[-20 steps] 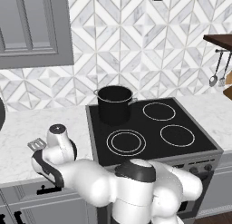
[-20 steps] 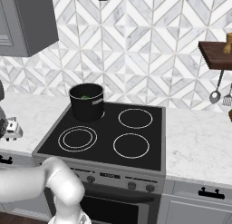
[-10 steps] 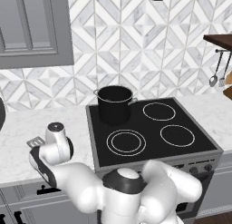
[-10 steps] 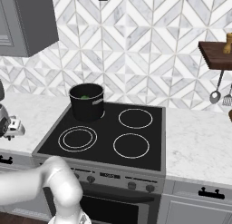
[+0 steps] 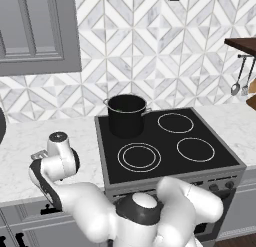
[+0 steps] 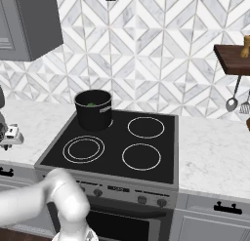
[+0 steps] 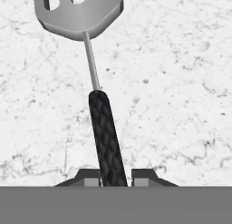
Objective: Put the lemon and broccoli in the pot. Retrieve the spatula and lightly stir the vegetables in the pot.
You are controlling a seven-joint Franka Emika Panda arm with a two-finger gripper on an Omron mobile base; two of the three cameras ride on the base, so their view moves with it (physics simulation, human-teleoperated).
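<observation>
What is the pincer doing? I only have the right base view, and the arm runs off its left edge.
Observer: In the hand view the pincer is shut on the black handle of the silver-grey slotted spatula.
Operator: Where's that relative to the pot?
Observer: In the left base view the hand is over the white marble counter, left of the black stovetop and nearer the front than the tall black pot.
</observation>
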